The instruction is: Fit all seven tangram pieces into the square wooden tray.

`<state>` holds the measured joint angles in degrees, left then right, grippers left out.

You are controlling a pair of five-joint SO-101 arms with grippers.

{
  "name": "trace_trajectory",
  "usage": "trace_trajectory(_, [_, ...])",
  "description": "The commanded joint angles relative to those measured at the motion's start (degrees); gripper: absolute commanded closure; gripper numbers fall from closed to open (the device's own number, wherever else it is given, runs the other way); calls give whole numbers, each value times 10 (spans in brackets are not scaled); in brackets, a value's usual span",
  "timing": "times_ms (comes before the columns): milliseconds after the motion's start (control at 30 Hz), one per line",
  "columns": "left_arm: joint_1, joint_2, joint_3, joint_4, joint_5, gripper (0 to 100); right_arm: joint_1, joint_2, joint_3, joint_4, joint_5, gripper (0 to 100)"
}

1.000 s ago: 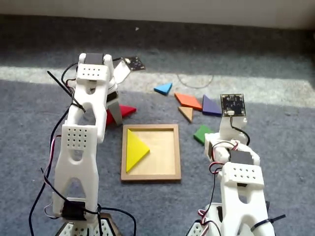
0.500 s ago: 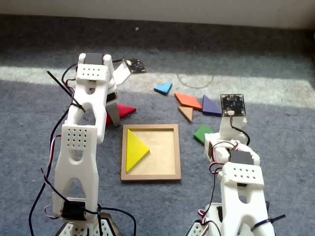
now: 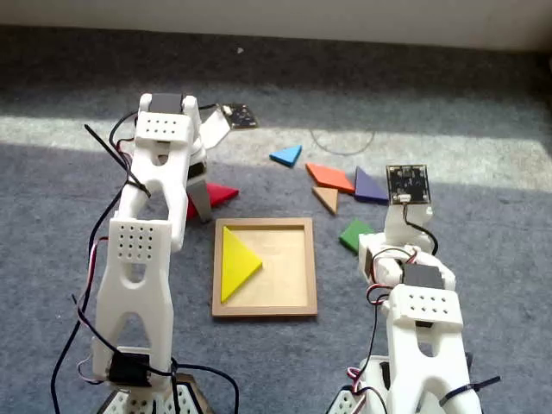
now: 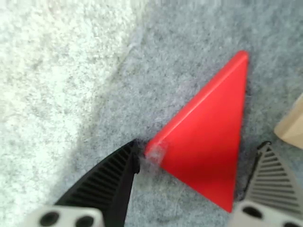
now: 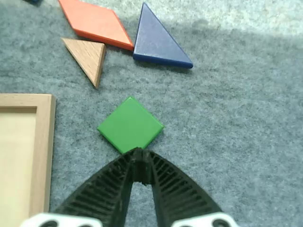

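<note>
The square wooden tray [image 3: 309,267] lies on the carpet with a yellow triangle [image 3: 236,261] against its left wall. My left gripper [image 3: 198,203] is down at the red triangle [image 3: 222,194] just off the tray's upper left corner. In the left wrist view the gripper [image 4: 199,177] is open, with the red triangle [image 4: 208,142] between the black finger [image 4: 116,182] and the grey one. My right gripper [image 5: 140,163] is shut, its tips just short of the green square [image 5: 130,125], which lies right of the tray [image 5: 42,142].
Behind the tray lie a small blue triangle [image 3: 287,155], an orange parallelogram [image 3: 330,177], a dark blue triangle [image 3: 369,185] and a plain wooden triangle [image 3: 327,198]. A thin wire loop [image 3: 343,142] rests on the sunlit carpet farther back.
The left gripper has shifted slightly at the red triangle. The right arm and the pieces have stayed in place.
</note>
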<state>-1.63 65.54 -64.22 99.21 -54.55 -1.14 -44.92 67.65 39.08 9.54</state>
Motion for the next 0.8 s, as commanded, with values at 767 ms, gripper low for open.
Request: trace_trajectory(767, [20, -10, -7, -4, -4, 793, -5, -15, -4, -11, 7, 988])
